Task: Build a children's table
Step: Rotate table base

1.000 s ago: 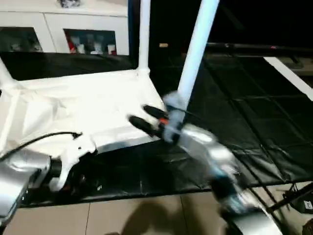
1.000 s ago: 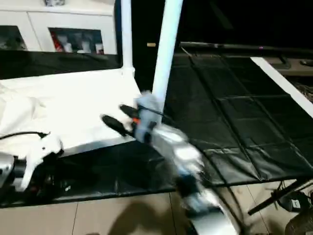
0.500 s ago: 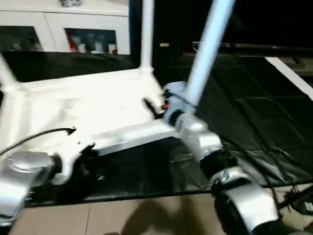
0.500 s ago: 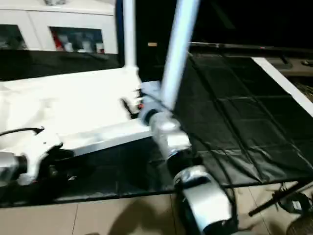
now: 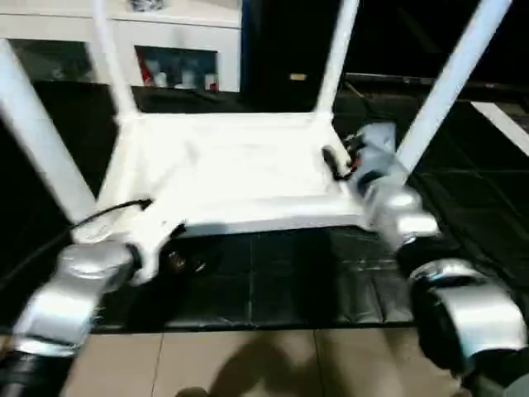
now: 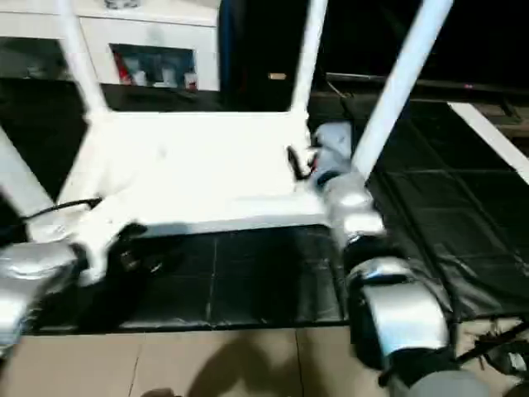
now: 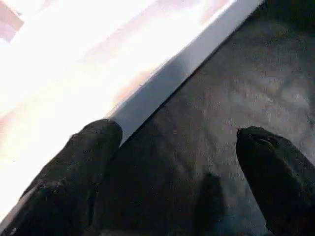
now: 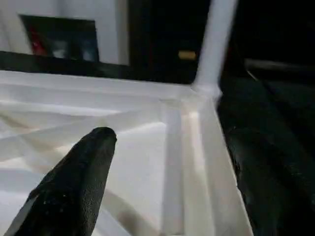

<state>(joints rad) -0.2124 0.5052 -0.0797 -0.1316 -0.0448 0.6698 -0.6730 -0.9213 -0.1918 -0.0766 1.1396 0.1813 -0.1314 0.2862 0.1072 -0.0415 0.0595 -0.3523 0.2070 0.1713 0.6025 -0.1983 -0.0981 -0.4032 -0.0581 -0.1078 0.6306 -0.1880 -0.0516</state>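
The children's table (image 5: 231, 165) lies upside down on the black mat (image 5: 273, 281), ribbed underside up, with several white legs (image 5: 450, 78) rising from its corners. My left gripper (image 5: 175, 255) is low at the top's near left corner. In the left wrist view it (image 7: 177, 132) is open over bare mat, one finger (image 7: 83, 157) beside the white front edge. My right gripper (image 5: 337, 163) reaches over the table's right rim. In the right wrist view it (image 8: 167, 137) is open, its fingers (image 8: 78, 182) wide apart either side of that rim, below the far right leg (image 8: 216, 44).
A white cabinet with glass doors (image 5: 173, 50) stands behind the mat. Tan floor tiles (image 5: 248, 364) run along the mat's near edge. A white strip (image 5: 504, 124) lies on the mat at the right, and dark stand feet (image 6: 496, 347) show at the lower right.
The table has swung to the right and now sits square in front of me. My right gripper has moved along the right rim. The left gripper has opened wider at the front edge.
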